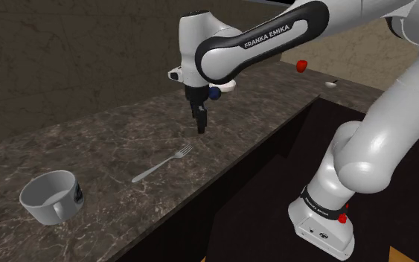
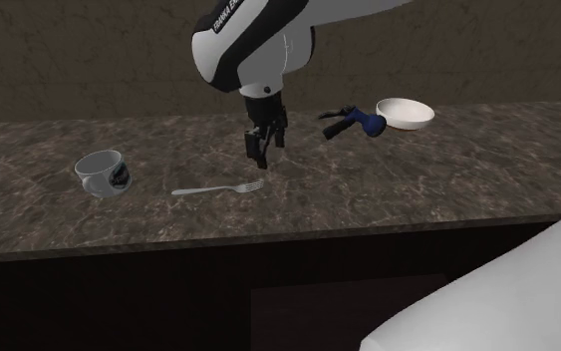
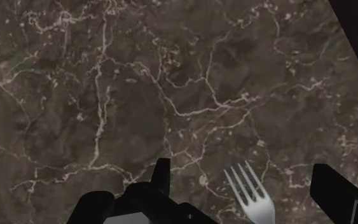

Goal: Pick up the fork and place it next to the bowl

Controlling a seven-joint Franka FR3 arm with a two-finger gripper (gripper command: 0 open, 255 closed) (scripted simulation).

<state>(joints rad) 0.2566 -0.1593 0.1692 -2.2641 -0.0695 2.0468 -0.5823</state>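
Now we hover our gripper [image 1: 202,125] above the fork [image 1: 163,164], fingers [image 3: 337,192] wide apart and empty. Next, likely, we descend and close.

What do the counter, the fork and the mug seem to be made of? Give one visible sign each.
Counter: polished dark stone, likely marble; pale veins branch across it.
Fork: pale grey, smooth, perhaps metal; the flat shading leaves it open.
Mug: white, smooth, probably ceramic, with a dark print.
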